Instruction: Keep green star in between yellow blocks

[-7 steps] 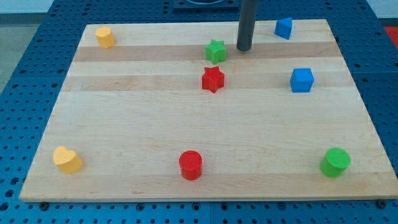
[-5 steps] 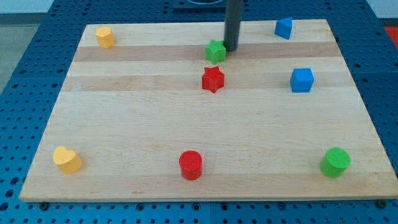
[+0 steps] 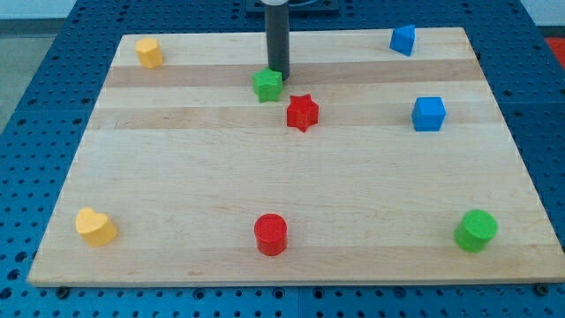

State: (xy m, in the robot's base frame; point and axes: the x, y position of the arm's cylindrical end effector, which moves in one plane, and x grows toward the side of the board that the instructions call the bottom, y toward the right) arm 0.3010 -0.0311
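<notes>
The green star [image 3: 267, 85] lies on the wooden board [image 3: 177, 168] near the view's top centre. My tip [image 3: 279, 75] touches its upper right side. One yellow block [image 3: 149, 52] sits at the board's top left corner. A yellow heart [image 3: 94, 227] sits at the bottom left. A red star [image 3: 302, 112] lies just right of and below the green star.
A red cylinder [image 3: 271, 234] stands at the bottom centre and a green cylinder [image 3: 477, 230] at the bottom right. A blue cube [image 3: 429, 113] lies at the right and another blue block [image 3: 403, 39] at the top right edge.
My tip moved left, reached the green star and pushed it left and slightly down, away from the red star. The other blocks have not moved.
</notes>
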